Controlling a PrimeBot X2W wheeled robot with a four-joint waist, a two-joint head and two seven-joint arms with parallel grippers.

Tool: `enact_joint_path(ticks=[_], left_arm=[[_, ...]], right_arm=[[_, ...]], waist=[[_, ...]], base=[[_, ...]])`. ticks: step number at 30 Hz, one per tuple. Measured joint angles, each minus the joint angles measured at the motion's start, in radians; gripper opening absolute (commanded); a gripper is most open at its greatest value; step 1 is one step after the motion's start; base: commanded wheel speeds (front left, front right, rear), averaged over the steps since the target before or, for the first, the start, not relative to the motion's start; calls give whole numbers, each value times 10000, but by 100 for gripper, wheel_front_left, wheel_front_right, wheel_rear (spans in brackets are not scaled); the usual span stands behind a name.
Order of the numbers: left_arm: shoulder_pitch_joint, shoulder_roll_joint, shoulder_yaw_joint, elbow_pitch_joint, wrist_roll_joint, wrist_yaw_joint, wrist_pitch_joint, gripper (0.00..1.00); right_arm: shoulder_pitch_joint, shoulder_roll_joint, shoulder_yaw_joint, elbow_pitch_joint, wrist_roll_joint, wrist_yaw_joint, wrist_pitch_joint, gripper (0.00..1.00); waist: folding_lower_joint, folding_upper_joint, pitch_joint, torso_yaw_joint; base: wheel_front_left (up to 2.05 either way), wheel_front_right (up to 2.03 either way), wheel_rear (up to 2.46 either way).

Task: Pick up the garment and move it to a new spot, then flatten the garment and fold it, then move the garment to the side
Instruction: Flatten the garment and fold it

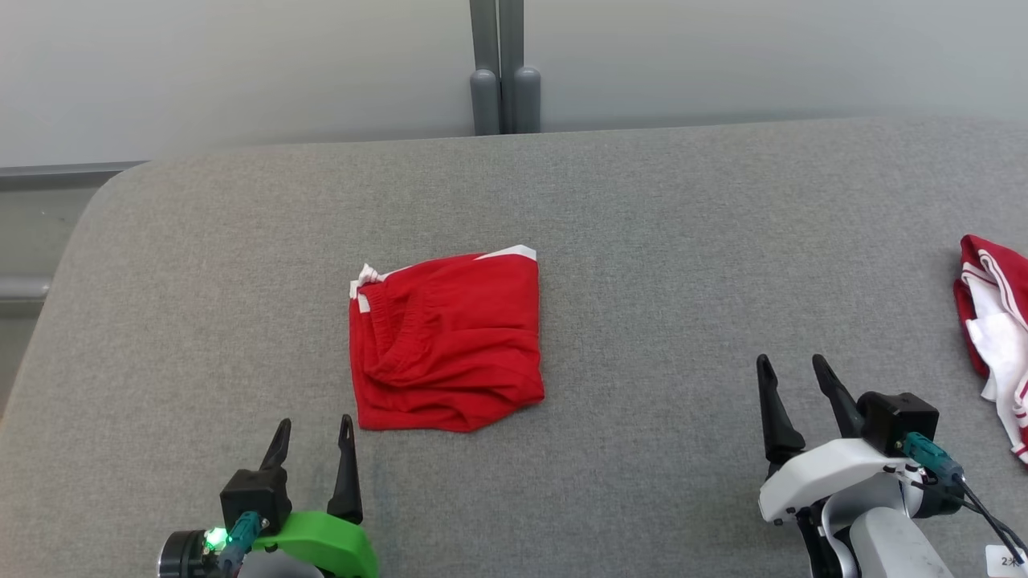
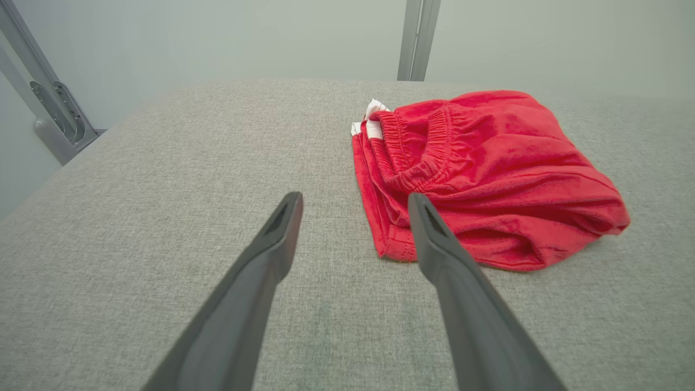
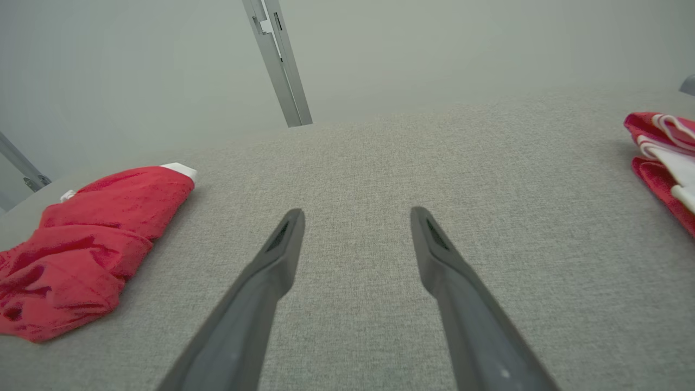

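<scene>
Both grippers stand spread wide and empty. The left gripper [image 1: 315,420] is at the lower left of the head view and the right gripper [image 1: 789,360] at the lower right.

The garment [image 1: 450,345], a pair of red shorts, lies a little left of the frame's centre as a compact, roughly square bundle of several layers. Its gathered elastic waistband and white cord ends [image 1: 365,278] sit at its upper left corner, and a strip of white trim [image 1: 514,252] at its upper right. The left gripper is near the bundle's lower left corner but apart from it. The right gripper is well apart, out to the right.

The cloth looks thin, light and limp, so it should sag and slip open if only the top layer is pinched. A better hold is probably across all layers at an edge, one gripper on the left side and one on the right. Lifting seems better than dragging, since the woven grey surface [image 1: 642,201] would likely catch the fabric.

Another red-and-white garment [image 1: 996,321] lies at the right edge of the frame. A grey post [image 1: 502,80] stands at top centre.
</scene>
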Motion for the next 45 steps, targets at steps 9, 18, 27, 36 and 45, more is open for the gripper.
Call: enact_joint_path(ticks=[9,18,27,36,45], left_arm=[[22,0,-79,-4,59,29,0,100],[-107,0,-339,-92,-54,77,0,100],[-164,2,-688,-88,-353,130,0,100],[-203,8,-955,-163,-616,238,0,100],[-320,4,-1260,-263,-959,364,0,100]], right_arm=[[-10,-8,301,-19,27,0,0,100],[-1339,2,1971,476,-673,0,0,100],[-2828,4,3628,1756,-876,0,0,100],[-4409,8,4644,3346,-1068,0,0,100],[-5630,10,4984,4792,-1032,0,251,100]], waist=[[0,0,82,57],[0,0,338,630],[0,0,514,1652],[0,0,783,2644],[0,0,1258,3268]], base=[[0,0,0],[0,0,0],[0,0,0],[0,0,0],[0,0,0]])
